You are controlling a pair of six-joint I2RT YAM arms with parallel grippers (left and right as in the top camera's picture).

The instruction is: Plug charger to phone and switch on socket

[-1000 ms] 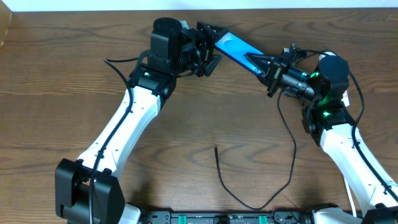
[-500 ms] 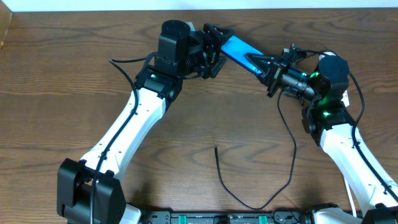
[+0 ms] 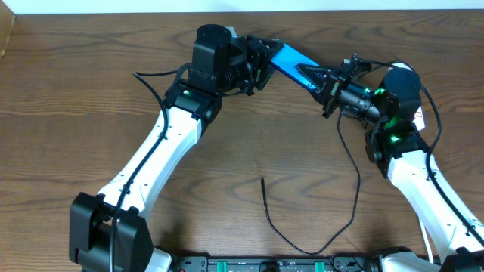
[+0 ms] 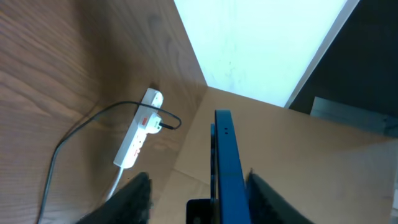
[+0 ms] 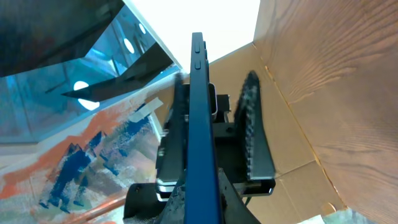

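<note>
The phone (image 3: 287, 57), blue screen up, is held off the table at the back centre. My right gripper (image 3: 316, 78) is shut on its right end. In the right wrist view the phone (image 5: 200, 106) shows edge-on between that gripper's (image 5: 202, 190) fingers. My left gripper (image 3: 261, 63) is open with its jaws on either side of the phone's left end. In the left wrist view the phone (image 4: 224, 155) lies close to the right jaw of that gripper (image 4: 198, 182), with a gap to the left jaw. The charger (image 3: 355, 189) loops over the table; its free tip (image 3: 262, 180) lies loose. The socket (image 4: 139, 132) lies on the table with a cord plugged in.
The socket's white cord (image 4: 115, 183) runs toward the camera in the left wrist view. The table's back edge meets a white wall (image 3: 113, 6). A cardboard piece (image 3: 4, 34) sits at the far left edge.
My left gripper has moved right, bringing its open jaws around the phone's left end. The right gripper and phone have barely shifted. The charger has not moved.
</note>
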